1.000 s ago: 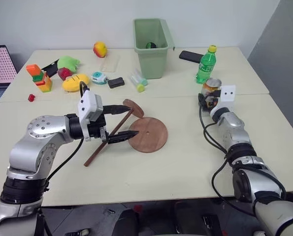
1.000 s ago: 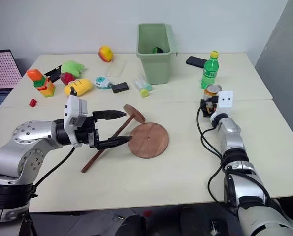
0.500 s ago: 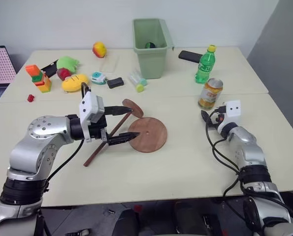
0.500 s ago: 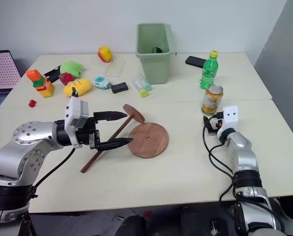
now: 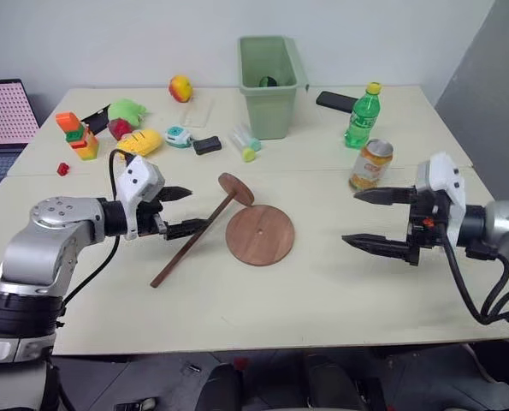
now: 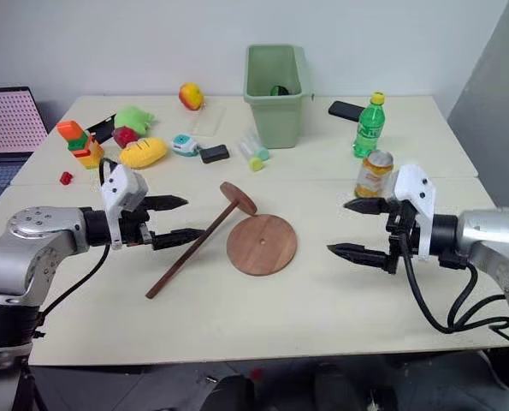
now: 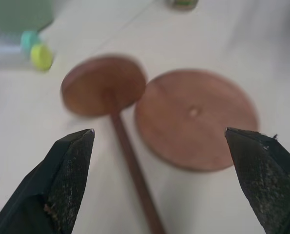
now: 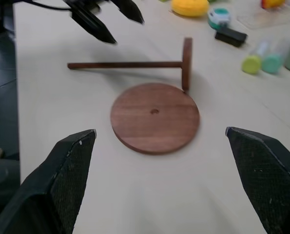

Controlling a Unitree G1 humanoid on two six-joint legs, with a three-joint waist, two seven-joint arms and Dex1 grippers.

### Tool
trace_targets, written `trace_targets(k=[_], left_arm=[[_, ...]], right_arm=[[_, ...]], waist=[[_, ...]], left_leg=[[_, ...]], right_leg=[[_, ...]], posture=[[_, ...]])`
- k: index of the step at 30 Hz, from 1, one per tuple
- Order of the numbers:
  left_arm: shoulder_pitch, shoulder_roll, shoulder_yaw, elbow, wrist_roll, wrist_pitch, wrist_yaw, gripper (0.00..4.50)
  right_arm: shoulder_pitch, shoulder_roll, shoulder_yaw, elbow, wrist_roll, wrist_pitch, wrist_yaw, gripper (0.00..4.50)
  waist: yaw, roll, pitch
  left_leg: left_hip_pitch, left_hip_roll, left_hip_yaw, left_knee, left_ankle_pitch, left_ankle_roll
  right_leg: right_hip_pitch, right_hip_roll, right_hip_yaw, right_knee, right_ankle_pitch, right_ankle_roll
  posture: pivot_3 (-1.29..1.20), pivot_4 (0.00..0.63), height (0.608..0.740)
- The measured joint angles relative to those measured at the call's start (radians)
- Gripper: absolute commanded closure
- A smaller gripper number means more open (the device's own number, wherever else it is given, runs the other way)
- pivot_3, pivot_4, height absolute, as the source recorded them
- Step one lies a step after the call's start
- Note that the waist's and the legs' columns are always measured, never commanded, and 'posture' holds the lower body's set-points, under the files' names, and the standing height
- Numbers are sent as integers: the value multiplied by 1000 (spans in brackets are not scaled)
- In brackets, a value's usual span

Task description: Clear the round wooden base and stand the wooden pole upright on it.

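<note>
Base [image 5: 259, 234] lay flat and bare mid-table, apart from every edge; pole [image 5: 192, 241] lay on its side just beside it, disc end nearly touching base rim; left gripper [image 5: 182, 211] spread wide by the rod, empty; right gripper [image 5: 369, 218] released, over bare tabletop beside can [image 5: 369, 164].

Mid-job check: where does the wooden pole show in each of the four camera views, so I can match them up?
Left eye: wooden pole lies left of centre, slanting.
Right eye: left of centre.
Left wrist: centre, between that tool's fingers.
Right wrist: upper middle, lying crosswise.
Shared landmark: the round wooden base, right beside the pole's disc end in every view.
</note>
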Motion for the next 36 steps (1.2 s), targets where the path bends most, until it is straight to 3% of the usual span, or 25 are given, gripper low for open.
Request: trace_targets(k=[3,6,16,24,29,34,36], left_arm=[[-54,-59,-75,77,86,-7,51,0],[-88,-113,-143,142,156,-21,83,462],[-189,-163,-193,307,275,-78,101,2635],[-211,-176,-184,320,262,-45,65,4189],[-219,-160,-184,295,234,61,4,4214],[-243,-7,-268,232,264,83,-168,4214],[-249,29,-287,224,283,63,-220,3504]], right_arm=[[-65,-7,51,4,0,16,25,25],[-93,0,67,1,11,24,33,0],[-113,28,68,-12,44,49,-5,0],[-116,54,68,-12,43,51,-33,0],[-119,62,72,-12,42,52,-33,0],[-125,70,79,-13,47,53,-33,0],[-125,77,79,-13,53,54,-37,0]], waist=[[12,0,0],[23,0,0],[22,-1,0],[20,-1,0],[18,-1,0],[10,-1,0],[12,0,-1]], left_leg=[[-5,0,-2,1,0,0],[-11,-1,-3,2,0,0],[-13,-1,-3,3,0,0],[-14,-1,-3,3,0,0],[-14,-1,-3,3,0,0],[-13,0,-2,2,1,-1],[-13,-1,-2,2,0,-1]], right_leg=[[-1,0,-3,-3,0,0],[-6,-2,-4,-3,0,0],[-10,-2,-4,-1,0,0],[-10,-2,-4,-1,0,0],[-10,-1,-4,0,0,0],[-11,-1,-3,0,0,0],[-11,-1,-3,0,0,0]], posture=[[0,150,740],[0,150,740],[0,150,740],[0,150,740],[0,150,740],[0,150,740],[0,150,740]])
